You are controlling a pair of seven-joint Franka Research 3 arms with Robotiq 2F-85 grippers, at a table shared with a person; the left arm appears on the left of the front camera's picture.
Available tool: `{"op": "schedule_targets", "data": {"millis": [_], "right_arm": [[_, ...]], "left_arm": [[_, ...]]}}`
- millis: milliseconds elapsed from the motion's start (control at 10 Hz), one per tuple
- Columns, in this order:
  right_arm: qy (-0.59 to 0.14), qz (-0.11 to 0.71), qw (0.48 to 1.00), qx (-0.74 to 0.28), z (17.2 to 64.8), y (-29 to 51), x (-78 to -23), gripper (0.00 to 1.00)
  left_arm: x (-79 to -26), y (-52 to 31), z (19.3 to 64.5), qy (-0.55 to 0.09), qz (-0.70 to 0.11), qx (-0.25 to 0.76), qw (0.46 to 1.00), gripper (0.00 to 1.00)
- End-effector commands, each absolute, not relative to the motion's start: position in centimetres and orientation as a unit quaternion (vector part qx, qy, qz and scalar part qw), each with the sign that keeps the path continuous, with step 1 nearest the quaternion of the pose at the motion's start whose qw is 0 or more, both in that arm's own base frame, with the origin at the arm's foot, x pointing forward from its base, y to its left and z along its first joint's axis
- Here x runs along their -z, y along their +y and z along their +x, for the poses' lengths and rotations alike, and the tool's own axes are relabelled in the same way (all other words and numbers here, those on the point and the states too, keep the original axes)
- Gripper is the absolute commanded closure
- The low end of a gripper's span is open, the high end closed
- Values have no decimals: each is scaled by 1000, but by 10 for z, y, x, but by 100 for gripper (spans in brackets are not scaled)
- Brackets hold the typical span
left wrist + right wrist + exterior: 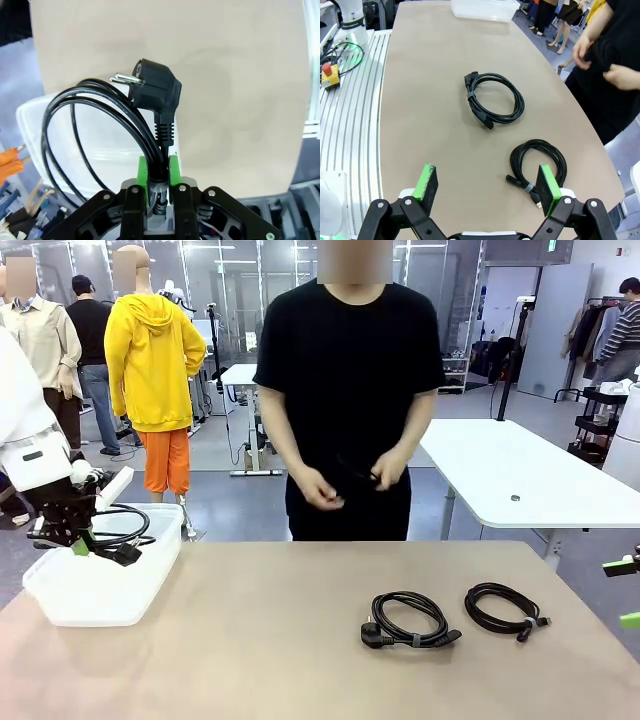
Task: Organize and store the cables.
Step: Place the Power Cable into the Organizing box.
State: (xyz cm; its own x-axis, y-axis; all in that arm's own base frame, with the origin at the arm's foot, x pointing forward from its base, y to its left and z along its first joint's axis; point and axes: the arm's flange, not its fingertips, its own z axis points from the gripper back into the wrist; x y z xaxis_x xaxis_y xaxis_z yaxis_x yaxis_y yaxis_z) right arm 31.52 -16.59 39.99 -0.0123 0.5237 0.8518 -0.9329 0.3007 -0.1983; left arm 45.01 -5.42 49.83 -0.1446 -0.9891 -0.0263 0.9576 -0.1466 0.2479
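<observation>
Hanging from the left pincer (80, 540) at the left edge of the front view, one coiled cable (125, 525) sits just above a white, translucent plastic bin (100, 595). In the left wrist view the green pads (142, 170) are clenched on its thin, glossy black cord right below the chunky angled plug (157, 92), whose two metal pins point to the frame's left. Two more cables lie flat on the worktop (250, 640) at lower right, near each other but apart: a thicker coil (405, 620) with a blocky plug and a strap around it, and a slimmer coil (503, 608) with a small connector. The right pincer (487, 182) hangs above the worktop, released, jaws wide with nothing between them, the slimmer coil just beside one pad. The worktop is smooth, matte and tan. Behind it a person in a black shirt stands with hands (322, 486) at the waist; beyond are white tables, grey floor and glass partitions
</observation>
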Motion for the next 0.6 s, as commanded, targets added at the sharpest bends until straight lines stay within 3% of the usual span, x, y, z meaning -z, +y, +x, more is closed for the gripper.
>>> {"op": "schedule_targets", "data": {"millis": [0,200,500], "right_arm": [[-452,230,671,-541,314,-164,-404,0],[-452,230,671,-541,314,-164,-404,0],[-452,230,671,-541,314,-164,-404,0]], "left_arm": [[-491,-46,483,-91,93,754,644,81],[-475,-30,511,-86,99,734,667,81],[-441,-14,553,-78,45,747,658,81]]}}
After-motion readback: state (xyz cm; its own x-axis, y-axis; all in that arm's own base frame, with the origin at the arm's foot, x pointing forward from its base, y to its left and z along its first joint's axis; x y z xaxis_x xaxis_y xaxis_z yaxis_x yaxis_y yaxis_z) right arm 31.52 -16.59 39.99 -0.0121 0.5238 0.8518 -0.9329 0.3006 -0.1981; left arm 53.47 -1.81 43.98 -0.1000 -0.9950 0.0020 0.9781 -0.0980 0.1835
